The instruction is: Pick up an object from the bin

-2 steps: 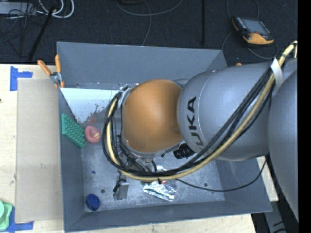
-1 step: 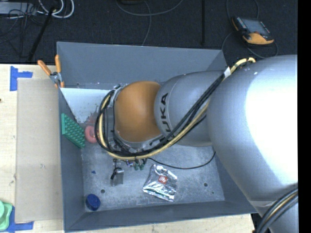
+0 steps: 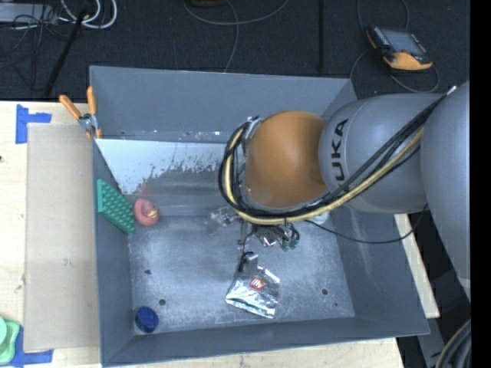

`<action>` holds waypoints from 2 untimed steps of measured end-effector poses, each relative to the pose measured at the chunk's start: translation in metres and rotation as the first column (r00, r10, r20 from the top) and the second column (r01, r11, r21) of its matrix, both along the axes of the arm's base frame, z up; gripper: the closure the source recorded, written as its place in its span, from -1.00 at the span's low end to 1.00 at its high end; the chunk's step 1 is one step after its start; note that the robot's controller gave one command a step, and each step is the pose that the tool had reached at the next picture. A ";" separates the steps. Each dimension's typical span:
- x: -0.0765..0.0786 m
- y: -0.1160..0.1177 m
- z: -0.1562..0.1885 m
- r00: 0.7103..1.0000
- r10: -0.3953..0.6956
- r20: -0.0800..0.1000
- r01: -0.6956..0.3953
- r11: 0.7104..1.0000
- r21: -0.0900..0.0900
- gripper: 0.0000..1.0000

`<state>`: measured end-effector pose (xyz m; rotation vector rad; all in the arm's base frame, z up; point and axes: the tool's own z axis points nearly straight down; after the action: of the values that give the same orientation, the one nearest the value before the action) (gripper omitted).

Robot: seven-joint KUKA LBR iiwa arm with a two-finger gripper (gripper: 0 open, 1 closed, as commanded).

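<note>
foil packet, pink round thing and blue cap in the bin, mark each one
foil packet (image 3: 252, 296): camera view, middle of its crinkled silver face.
pink round thing (image 3: 146, 212): camera view, centre of its top.
blue cap (image 3: 146, 319): camera view, centre of its round top.

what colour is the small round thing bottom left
The round thing is dark blue, camera view.

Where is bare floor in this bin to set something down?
Bare floor lies between the pink thing and the foil packet, above the blue cap; also right of the packet. Crowded: around the green plate and under the claw.
</note>
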<state>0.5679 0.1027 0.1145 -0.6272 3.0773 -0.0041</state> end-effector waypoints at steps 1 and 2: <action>-0.056 -0.059 -0.044 0.909 0.417 -0.009 -0.417 0.909 0.003 -1.00; -0.055 -0.057 -0.042 0.910 0.414 -0.003 -0.414 0.910 0.005 1.00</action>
<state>0.5133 0.0454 0.0721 -1.2653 2.8766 0.0040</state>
